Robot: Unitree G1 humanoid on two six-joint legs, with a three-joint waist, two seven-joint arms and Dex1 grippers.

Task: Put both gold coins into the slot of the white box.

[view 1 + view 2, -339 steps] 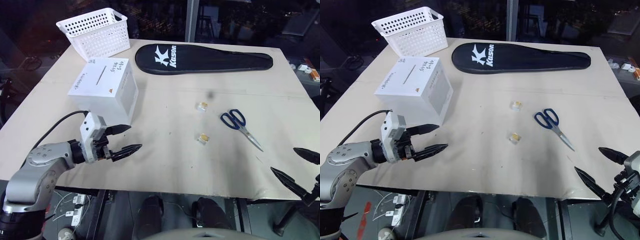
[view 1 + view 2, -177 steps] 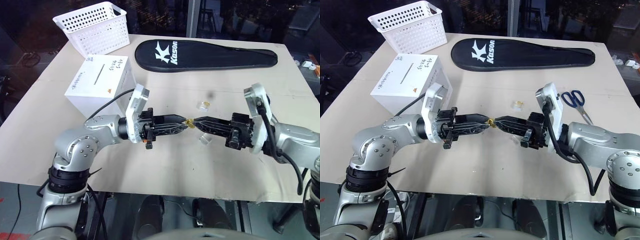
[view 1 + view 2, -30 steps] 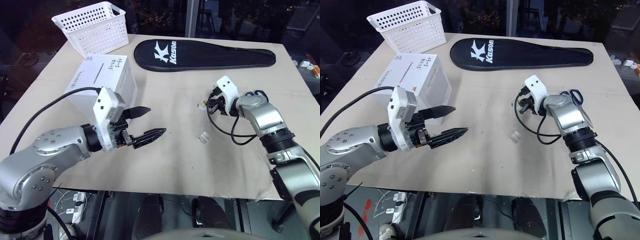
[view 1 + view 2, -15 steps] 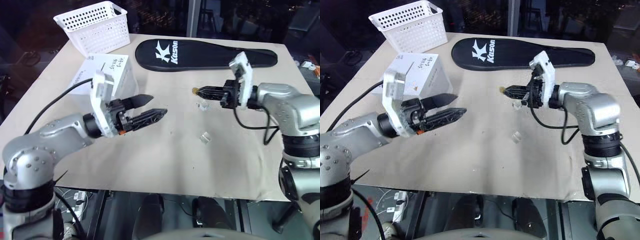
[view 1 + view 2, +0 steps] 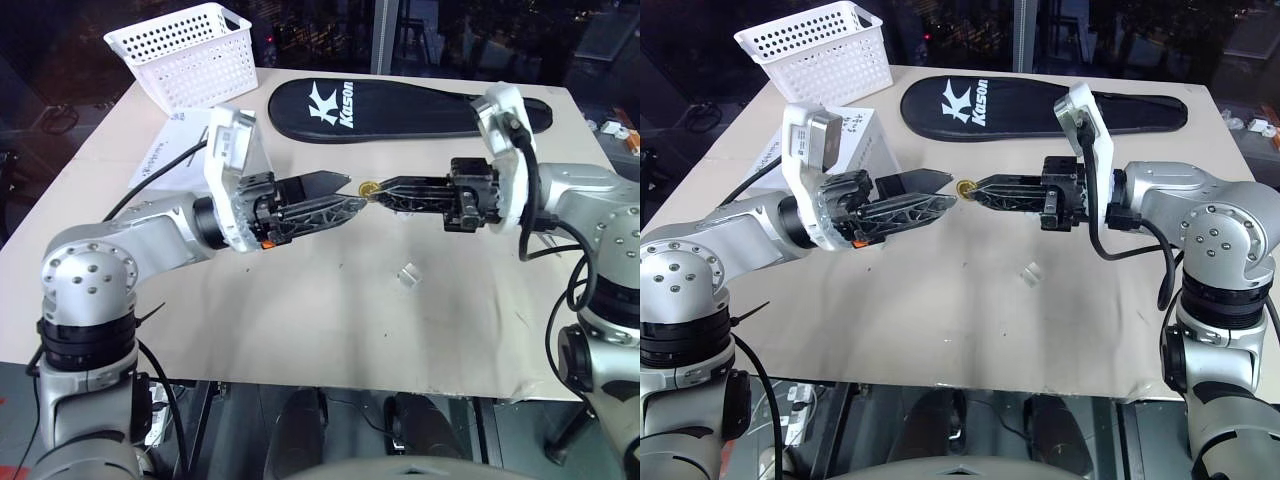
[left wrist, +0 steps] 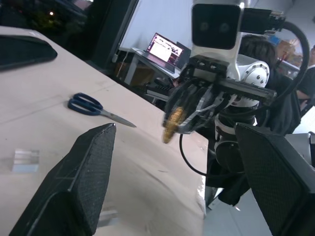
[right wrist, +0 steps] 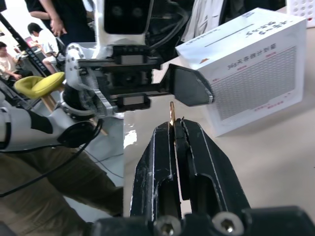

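Mid-worktop, our right tool (image 5: 377,191) pinches a gold coin (image 5: 368,188); our left tool (image 5: 345,196), fingers apart, could fumble it closing off-centre.

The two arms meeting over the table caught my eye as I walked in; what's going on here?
The robot is passing a gold coin from one arm to the other above the table. The right gripper is shut on the coin's edge and holds it out toward the left gripper, whose fingers stand open around it without gripping yet. The white box with the slot waits on the left arm's side. An empty clear case lies on the table.
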